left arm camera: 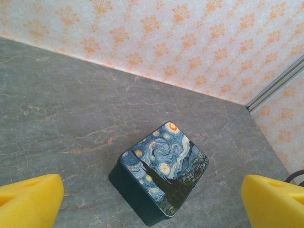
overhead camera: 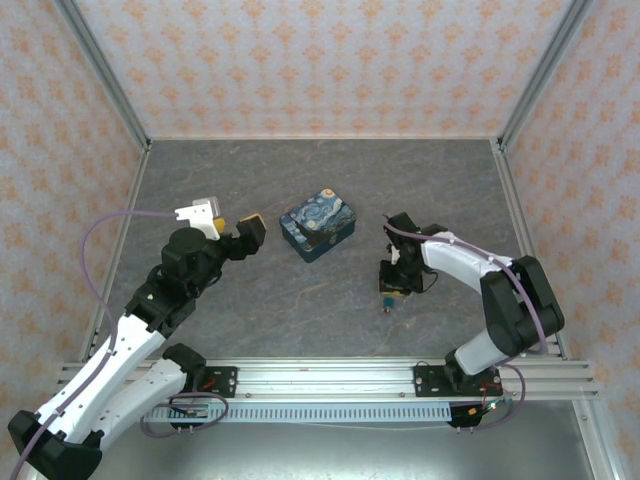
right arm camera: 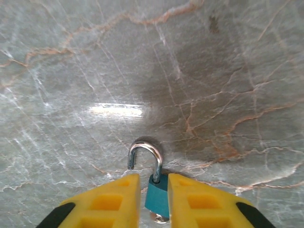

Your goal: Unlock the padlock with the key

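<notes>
**Jaws, right gripper** (right arm camera: 154, 180): yellow fingers (right arm camera: 109, 202) stand narrowly apart, one on each side of the padlock body. Whether the pads press on it or sit just clear cannot be told. The jaws are opening, and look to be letting go of the lock.

**1. Padlock** (right arm camera: 156, 197): small teal body with a silver shackle projecting past the fingertips. One shackle leg enters the body and the other ends free beside it, so the lock looks sprung open and the task at or near its end. It lies right of centre, nearer than the tin and well apart from it.

**2. Key** (right arm camera: 160, 218): a pale metal bit at the body's end opposite the shackle, probably seated in the keyway. Too little shows to be sure.

**3. Jaws, left gripper** (left arm camera: 152, 197): wide apart and holding nothing. It hangs above the table left of the tin and faces it, and looks parked clear of the work.

**4. Tin** (left arm camera: 164, 171): lid painted with a starry night, shut, near the centre, untouched.

**5. Table** (right arm camera: 213, 71): grey, veined like marble.

**6. Walls** (left arm camera: 190, 42): orange-patterned paper on the left, far and right sides.
</notes>
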Action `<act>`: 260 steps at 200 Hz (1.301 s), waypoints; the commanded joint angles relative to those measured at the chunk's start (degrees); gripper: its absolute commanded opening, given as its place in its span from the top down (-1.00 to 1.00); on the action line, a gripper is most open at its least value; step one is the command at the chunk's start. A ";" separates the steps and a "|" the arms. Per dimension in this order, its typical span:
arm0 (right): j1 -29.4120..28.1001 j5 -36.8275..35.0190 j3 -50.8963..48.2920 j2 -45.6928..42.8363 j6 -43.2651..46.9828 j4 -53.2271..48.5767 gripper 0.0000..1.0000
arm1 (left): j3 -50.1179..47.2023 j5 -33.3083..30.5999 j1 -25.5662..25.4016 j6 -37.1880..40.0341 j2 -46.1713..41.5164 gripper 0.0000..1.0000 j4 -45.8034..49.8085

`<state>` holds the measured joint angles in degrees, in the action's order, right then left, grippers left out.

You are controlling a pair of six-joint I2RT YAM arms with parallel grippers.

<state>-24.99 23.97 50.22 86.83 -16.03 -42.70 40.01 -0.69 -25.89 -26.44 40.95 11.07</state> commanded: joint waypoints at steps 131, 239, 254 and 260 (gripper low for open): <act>2.09 -27.90 -2.80 -35.86 16.77 12.11 -0.16 | -1.65 -21.19 -0.39 13.81 -6.57 -0.97 -4.21; 3.84 -41.92 -25.19 -41.90 27.23 44.82 -0.98 | -5.54 -27.57 2.29 23.03 -1.72 -1.00 -8.57; 6.25 -40.10 -29.65 -41.20 26.07 52.61 -0.98 | -7.00 -27.77 4.09 21.73 0.51 -0.99 -9.45; 7.77 -39.01 -30.90 -40.53 25.17 54.84 -0.98 | -7.73 -28.10 4.85 20.95 1.45 -1.00 -10.21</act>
<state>-20.71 -14.35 24.21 45.43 9.10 -2.66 34.87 -25.21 -23.53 -5.26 39.66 4.12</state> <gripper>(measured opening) 0.992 0.999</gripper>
